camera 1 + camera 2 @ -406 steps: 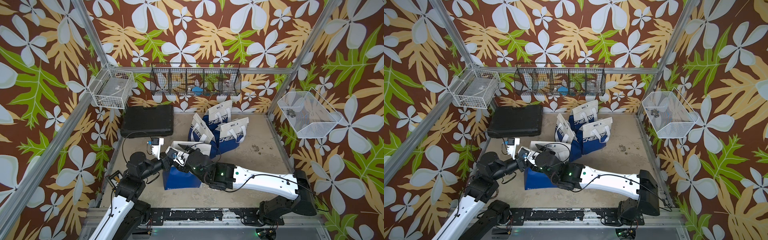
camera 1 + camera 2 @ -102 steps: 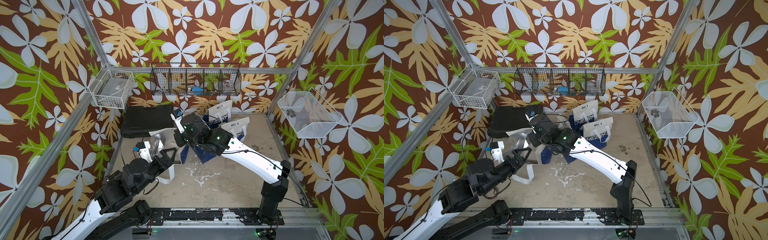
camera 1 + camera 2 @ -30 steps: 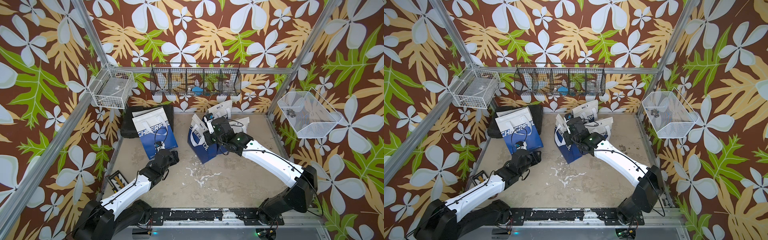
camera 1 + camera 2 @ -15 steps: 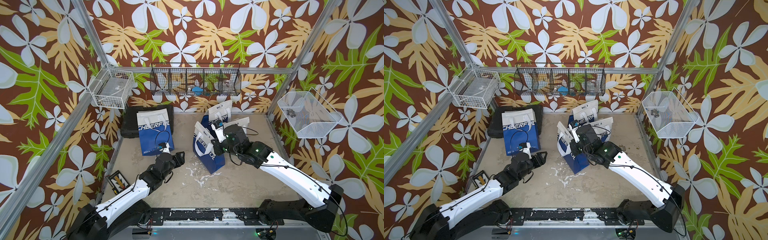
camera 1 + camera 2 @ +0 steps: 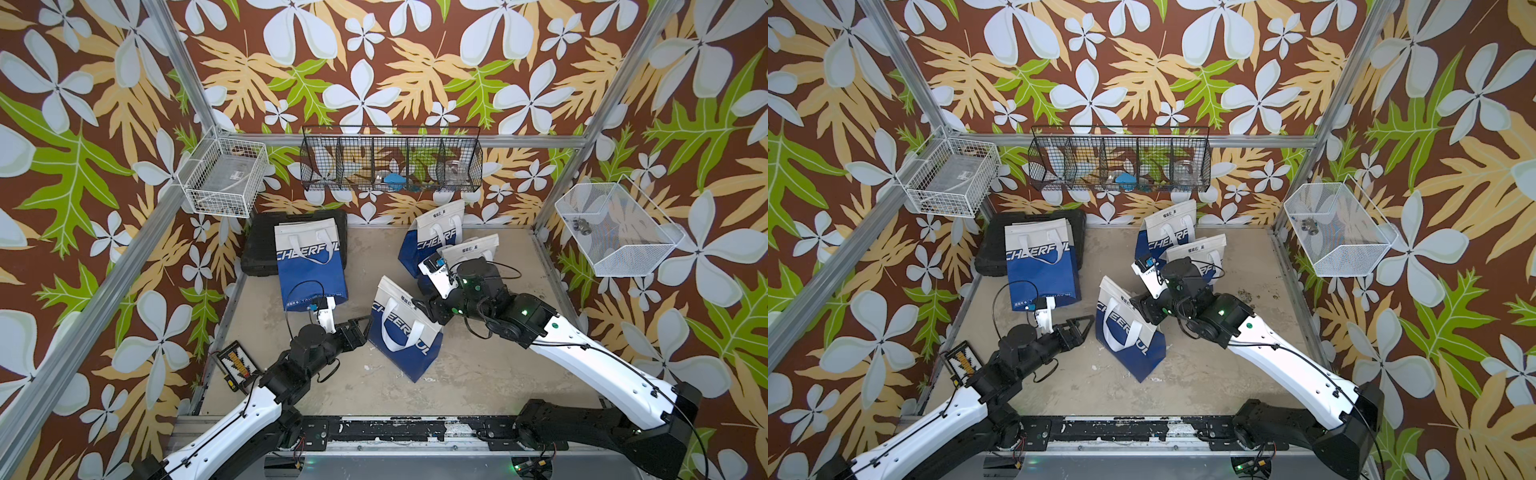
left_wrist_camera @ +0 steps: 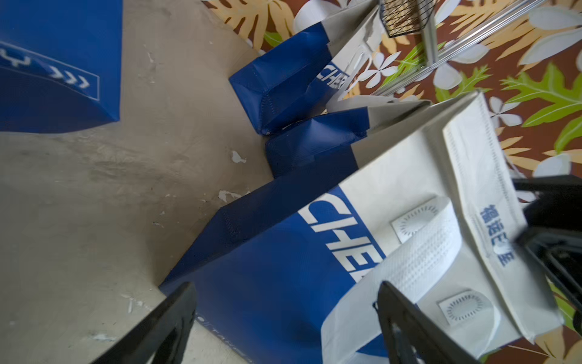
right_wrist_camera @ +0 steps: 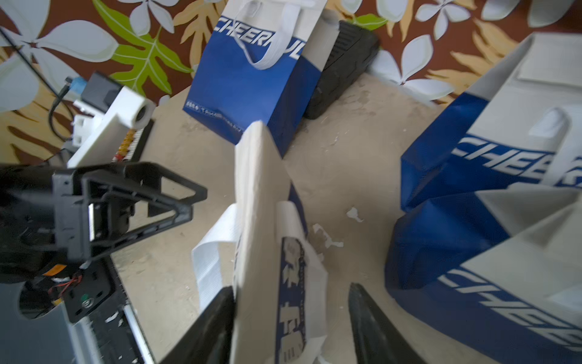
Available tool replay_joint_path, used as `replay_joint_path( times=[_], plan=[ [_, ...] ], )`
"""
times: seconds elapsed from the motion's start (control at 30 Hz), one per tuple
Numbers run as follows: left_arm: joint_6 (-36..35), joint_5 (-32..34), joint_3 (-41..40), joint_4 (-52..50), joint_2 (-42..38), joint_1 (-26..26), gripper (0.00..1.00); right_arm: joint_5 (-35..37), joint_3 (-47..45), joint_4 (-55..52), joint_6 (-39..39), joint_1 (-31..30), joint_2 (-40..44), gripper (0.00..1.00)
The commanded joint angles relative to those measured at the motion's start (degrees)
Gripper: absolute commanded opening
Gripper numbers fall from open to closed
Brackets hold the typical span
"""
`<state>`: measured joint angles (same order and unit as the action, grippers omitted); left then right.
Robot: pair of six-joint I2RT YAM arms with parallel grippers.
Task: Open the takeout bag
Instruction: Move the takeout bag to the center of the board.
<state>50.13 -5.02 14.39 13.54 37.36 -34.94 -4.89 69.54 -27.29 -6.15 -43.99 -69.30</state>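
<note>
The takeout bag (image 5: 405, 332) (image 5: 1127, 332), blue below and white on top with "CHEERFUL" lettering, stands folded flat and tilted mid-floor. My right gripper (image 5: 432, 309) (image 5: 1144, 309) is at its top edge. In the right wrist view the right gripper (image 7: 291, 302) is open astride the white top flap (image 7: 267, 236); one finger (image 7: 217, 315) rests on the bag and the other stands apart. My left gripper (image 5: 361, 330) (image 5: 1079, 330) is open just left of the bag. In the left wrist view the left gripper (image 6: 286, 302) faces the bag's blue side (image 6: 267, 268) and handle (image 6: 409, 268).
Another bag (image 5: 309, 266) stands upright at the back left against a black case (image 5: 262, 245). Two more bags (image 5: 436, 237) (image 5: 473, 249) stand at the back right behind my right wrist. Wire baskets (image 5: 390, 162) (image 5: 224, 178) (image 5: 615, 232) hang on the walls. A small device (image 5: 237, 363) lies by the left rail.
My right arm brought the middle bag forward, then its jaws went from shut to open. My left gripper left the back-left bag, moved down and opened wider. That bag settled upright.
</note>
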Motion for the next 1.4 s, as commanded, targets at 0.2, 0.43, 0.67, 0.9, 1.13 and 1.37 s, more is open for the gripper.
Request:
replay_joint_path(
  times=[0.2, 0.43, 0.67, 0.9, 1.13, 1.37],
  plan=[
    [-5.9, -6.1, -0.2, 17.9, 2.7, 0.0, 1.00, 4.8, -0.2, -3.9, -4.6, -3.5, 5.6, 0.58],
    [-11.8, -1.2, 2.5, 18.7, 11.2, 0.0, 1.00, 10.5, -10.2, -4.1, -16.9, -10.9, 16.8, 0.60],
    [-16.3, -1.8, 1.8, 23.7, 12.2, 0.0, 1.00, 13.3, -21.1, -2.0, -26.7, -17.3, 23.8, 0.61],
    [-14.8, -9.6, 1.4, 35.5, 20.6, 0.0, 0.95, 14.1, -26.3, 3.2, -29.8, -18.4, 22.8, 0.67],
    [-12.5, -15.8, -0.2, 40.1, 20.4, 0.0, 0.49, 20.8, -22.7, -2.4, -31.8, -13.8, 22.4, 0.61],
    [-10.6, -17.5, -1.7, 40.8, 18.4, -0.1, 0.29, 22.1, -15.4, -8.8, -27.9, -11.2, 19.3, 0.53]
  ],
)
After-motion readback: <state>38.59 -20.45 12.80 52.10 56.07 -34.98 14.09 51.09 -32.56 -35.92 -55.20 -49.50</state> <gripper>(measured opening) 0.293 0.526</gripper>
